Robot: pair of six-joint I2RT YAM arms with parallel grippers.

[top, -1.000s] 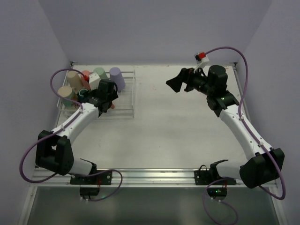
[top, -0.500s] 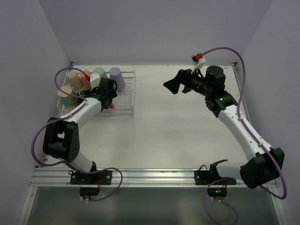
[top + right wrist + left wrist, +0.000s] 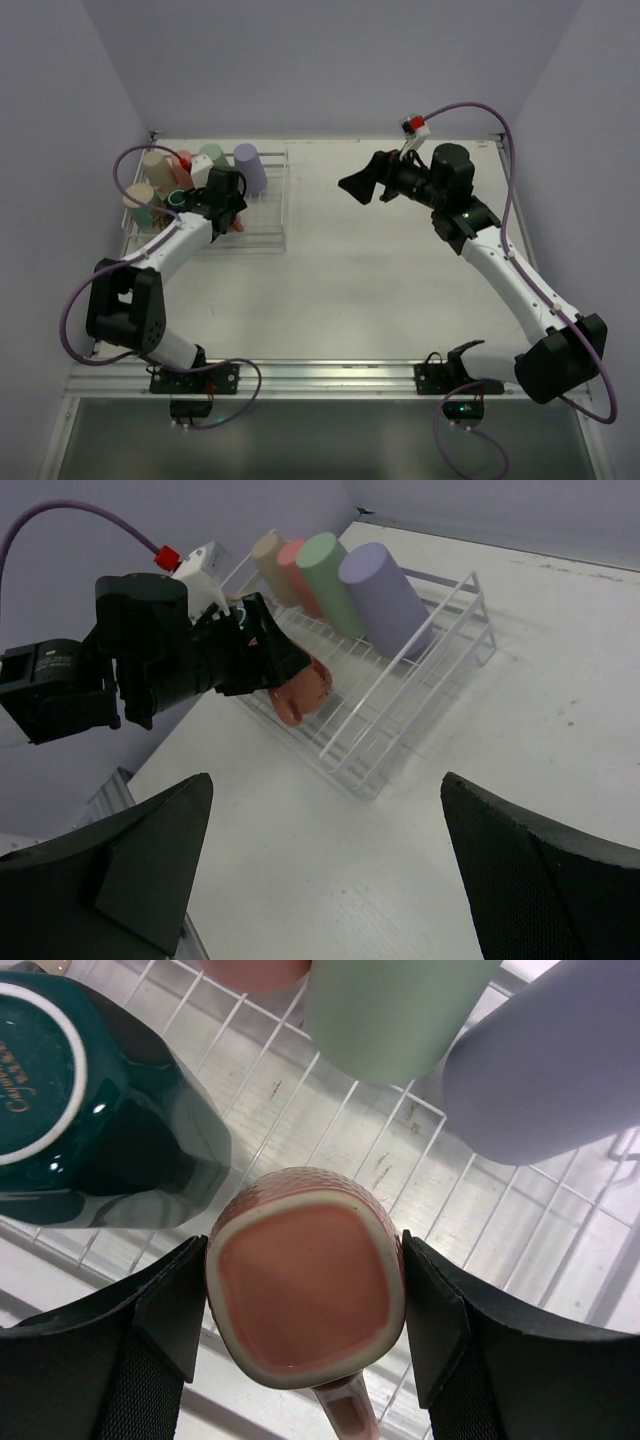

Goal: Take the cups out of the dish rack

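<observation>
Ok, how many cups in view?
7: beige, salmon, mint, lilac along the rack's far side; another cup at its left end; dark green mug; pink mug in the left hand. Others may be hidden.

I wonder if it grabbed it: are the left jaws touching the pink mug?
Touching. In the left wrist view the left gripper has both jaws against the pink mug, no gap.

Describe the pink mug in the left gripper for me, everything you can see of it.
The pink mug looks ceramic, glazed salmon, with a dimpled wall, a rounded-square base ringed in bare cream, and a small handle. Its base faces the left wrist camera. The left gripper is shut on it, fingers against opposite sides. It is over the dish rack, close beside a dark green mug. I cannot tell whether it touches the wires.
</observation>
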